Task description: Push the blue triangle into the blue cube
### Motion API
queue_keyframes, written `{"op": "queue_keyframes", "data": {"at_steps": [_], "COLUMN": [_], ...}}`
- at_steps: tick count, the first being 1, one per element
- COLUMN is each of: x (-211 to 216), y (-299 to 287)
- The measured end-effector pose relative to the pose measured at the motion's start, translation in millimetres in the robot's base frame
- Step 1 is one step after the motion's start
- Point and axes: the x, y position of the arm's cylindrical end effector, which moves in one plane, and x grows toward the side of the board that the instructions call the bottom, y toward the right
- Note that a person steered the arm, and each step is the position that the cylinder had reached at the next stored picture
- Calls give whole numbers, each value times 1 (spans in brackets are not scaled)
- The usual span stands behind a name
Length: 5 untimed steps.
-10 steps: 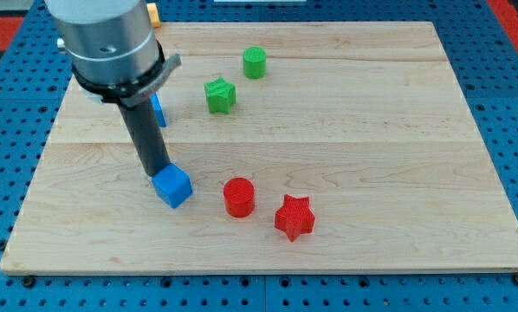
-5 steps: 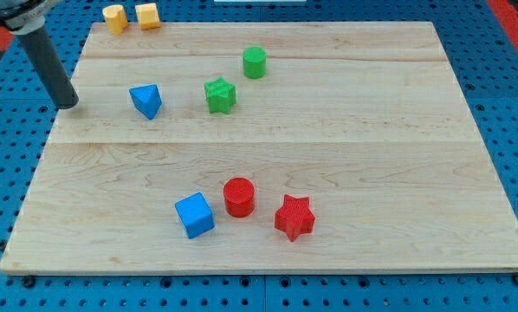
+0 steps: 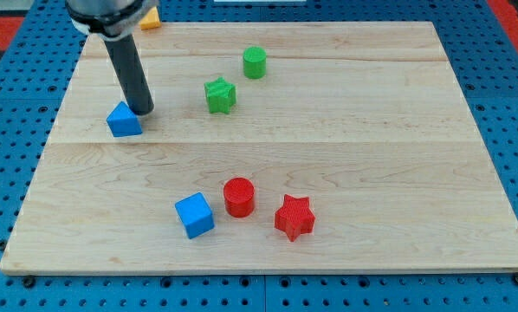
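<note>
The blue triangle (image 3: 124,120) lies on the wooden board (image 3: 372,165) at the view's left. My tip (image 3: 143,112) touches its upper right side. The rod rises from there toward the view's top left. The blue cube (image 3: 195,215) sits near the view's bottom, well below and to the right of the triangle, apart from it.
A red cylinder (image 3: 239,197) stands just right of the blue cube, with a red star (image 3: 294,217) beyond it. A green star (image 3: 220,94) and a green cylinder (image 3: 255,62) lie toward the view's top. An orange block (image 3: 151,16) peeks out behind the rod.
My tip left the blue cube, swung to the board's left edge, then came back right of the blue triangle. The triangle has shifted down and to the left. The cube sits slightly lower right.
</note>
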Motion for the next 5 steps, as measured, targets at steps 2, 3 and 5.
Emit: {"op": "queue_keyframes", "data": {"at_steps": [2,3,5], "x": [49,88,99], "y": [-16,27,58]}}
